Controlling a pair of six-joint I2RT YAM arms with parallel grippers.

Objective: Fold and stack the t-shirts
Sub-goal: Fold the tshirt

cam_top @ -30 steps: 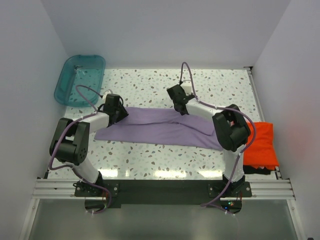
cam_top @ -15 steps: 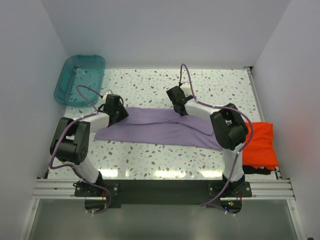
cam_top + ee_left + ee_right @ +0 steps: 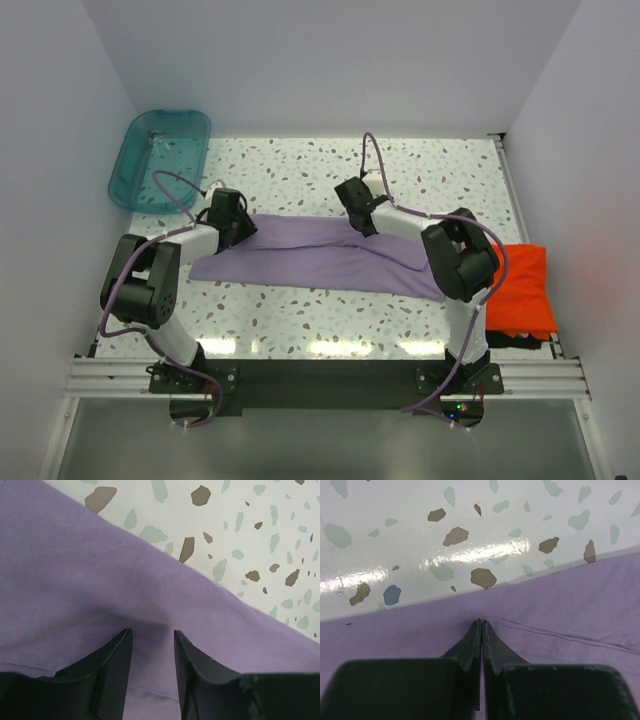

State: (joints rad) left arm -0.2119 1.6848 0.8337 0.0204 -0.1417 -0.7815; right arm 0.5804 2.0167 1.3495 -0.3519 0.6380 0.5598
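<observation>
**Purple tee [image 3: 320, 255]: loose layer edge being gripped for folding**

The purple tee is lying as a long strip across mid-table; the orange tee [image 3: 527, 285] is lying folded at the right. The layer edge along the strip's middle is being pinched by the right gripper [image 3: 481, 624], jaws closed. The left gripper [image 3: 152, 635] is being held narrowly parted, with cloth ridged between. Judged next: left opening, then right opening.
</observation>
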